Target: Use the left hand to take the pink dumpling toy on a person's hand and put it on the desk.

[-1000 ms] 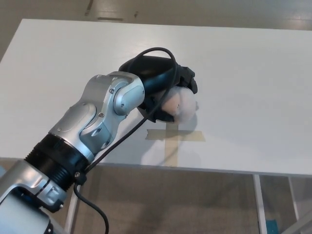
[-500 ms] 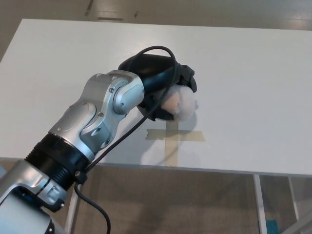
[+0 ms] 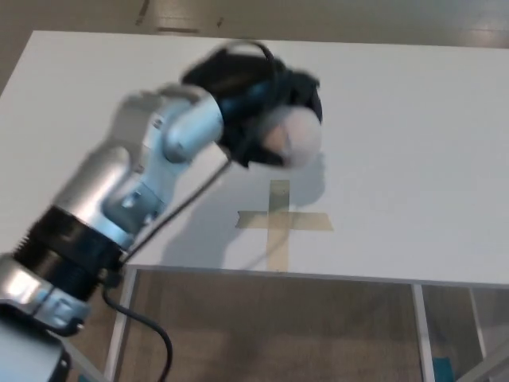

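Nearest, along the front edge of the white desk [image 3: 413, 151], a tape cross [image 3: 280, 223] stuck flat, open bare surface to both sides of it and beyond. Just past the cross and raised clear of the desktop, the left hand [image 3: 258, 107], blurred, black fingers clenched around the pink dumpling toy [image 3: 291, 137], shadow cast onto the desk between toy and cross. Further beyond the cross, only clear white top out to the far edge, then floor; right hand out of sight.

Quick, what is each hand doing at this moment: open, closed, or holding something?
Left hand: closed on the pink dumpling toy, above the desk.
Right hand: not in view.
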### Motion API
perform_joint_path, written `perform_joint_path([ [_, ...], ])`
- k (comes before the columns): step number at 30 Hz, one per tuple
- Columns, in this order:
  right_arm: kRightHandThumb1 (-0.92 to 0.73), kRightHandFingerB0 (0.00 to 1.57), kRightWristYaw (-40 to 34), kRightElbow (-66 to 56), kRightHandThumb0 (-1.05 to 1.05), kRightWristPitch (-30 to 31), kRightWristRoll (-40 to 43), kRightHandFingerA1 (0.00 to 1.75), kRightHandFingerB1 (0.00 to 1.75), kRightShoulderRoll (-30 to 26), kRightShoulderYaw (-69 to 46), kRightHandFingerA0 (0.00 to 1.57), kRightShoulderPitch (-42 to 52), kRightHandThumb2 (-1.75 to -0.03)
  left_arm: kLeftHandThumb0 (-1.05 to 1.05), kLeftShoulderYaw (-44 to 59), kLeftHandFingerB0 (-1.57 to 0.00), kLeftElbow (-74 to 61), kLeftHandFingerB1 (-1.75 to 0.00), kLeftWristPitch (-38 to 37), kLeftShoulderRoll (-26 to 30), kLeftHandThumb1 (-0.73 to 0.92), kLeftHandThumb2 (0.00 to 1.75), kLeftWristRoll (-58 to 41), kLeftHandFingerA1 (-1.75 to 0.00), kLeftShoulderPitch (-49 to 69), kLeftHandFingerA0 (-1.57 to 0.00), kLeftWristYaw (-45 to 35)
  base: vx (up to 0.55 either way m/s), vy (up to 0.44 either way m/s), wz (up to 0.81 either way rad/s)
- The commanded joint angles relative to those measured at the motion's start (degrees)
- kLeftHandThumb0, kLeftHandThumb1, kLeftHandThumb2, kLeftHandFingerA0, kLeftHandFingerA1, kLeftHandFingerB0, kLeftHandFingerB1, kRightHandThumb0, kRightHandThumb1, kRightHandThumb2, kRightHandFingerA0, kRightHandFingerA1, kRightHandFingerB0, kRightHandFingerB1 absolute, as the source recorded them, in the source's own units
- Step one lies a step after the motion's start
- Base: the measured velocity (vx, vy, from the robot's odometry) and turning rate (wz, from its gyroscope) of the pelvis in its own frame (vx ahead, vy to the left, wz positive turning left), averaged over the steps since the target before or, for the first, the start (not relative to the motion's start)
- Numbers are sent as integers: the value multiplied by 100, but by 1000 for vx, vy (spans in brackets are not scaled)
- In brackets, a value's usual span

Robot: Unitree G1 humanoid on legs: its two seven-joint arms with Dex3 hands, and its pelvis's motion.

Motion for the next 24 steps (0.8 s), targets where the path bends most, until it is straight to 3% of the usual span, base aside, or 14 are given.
perform_joint_path([
  [1, -65, 54, 50, 8, -19, 68, 27, 49, 42, -19, -4, 75, 61, -59, -39, 683, -75, -559, -57, -351, 418, 66, 74, -524, -141, -171, -74, -335, 0, 0, 0],
  [2, -65, 53, 53, 7, -19, 57, 29, 49, 42, -25, -6, 75, 75, -59, -30, 924, -72, -650, -48, -427, 571, 76, 66, -637, -150, -189, -72, -323, 0, 0, 0],
  [4, -65, 53, 53, 9, -19, 58, 30, 49, 42, -27, -7, 75, 84, -59, -28, 1139, -65, -753, -45, -490, 709, 75, 65, -723, -146, -176, -74, -313, 0, 0, 0],
  [5, -65, 53, 50, 12, -19, 55, 27, 49, 42, -28, -6, 75, 88, -59, -29, 1280, -64, -756, -65, -564, 830, 63, 99, -785, -112, -174, -88, -298, 0, 0, 0],
  [6, -65, 53, 48, 14, -19, 53, 24, 49, 42, -30, -5, 75, 90, -59, -29, 1389, -64, -758, -65, -623, 914, 63, 99, -831, -112, -169, -88, -297, 0, 0, 0],
  [7, -65, 53, 45, 16, -19, 48, 27, 49, 42, -32, -9, 75, 93, -59, -29, 1491, -68, -733, -45, -677, 1000, 76, 63, -873, -128, -174, -80, -300, 0, 0, 0],
  [10, -64, 52, 38, 20, -19, 44, 39, 49, 41, -35, -25, 76, 102, -59, -29, 1734, -76, -642, -49, -772, 1256, 75, 63, -979, -126, -184, -79, -366, 0, 0, 0],
  [11, -64, 52, 36, 18, -19, 40, 37, 49, 41, -36, -23, 77, 106, -58, -29, 1845, -84, -618, -55, -785, 1394, 77, 63, -1022, -117, -157, -83, -408, 0, 0, 0],
  [16, -64, 52, 46, 19, -18, 30, 17, 49, 41, -37, -3, 76, 115, -59, -27, 2143, -86, -514, -60, -918, 1751, 76, 62, -1178, -111, 65, -86, -452, 0, 0, 0],
  [20, -65, 52, 61, 14, -19, 36, -18, 49, 42, -41, 38, 75, 113, -59, -24, 2227, -78, 133, -51, -1398, 1922, 74, 63, -1107, -127, 547, -77, -77, 0, 0, 0],
  [24, -65, 52, 75, 14, -19, 38, -22, 49, 42, -35, 59, 75, 113, -59, -24, 2078, -84, 984, -62, -1784, 1914, 74, 64, -896, -138, 721, -71, 302, 0, 0, 0],
])
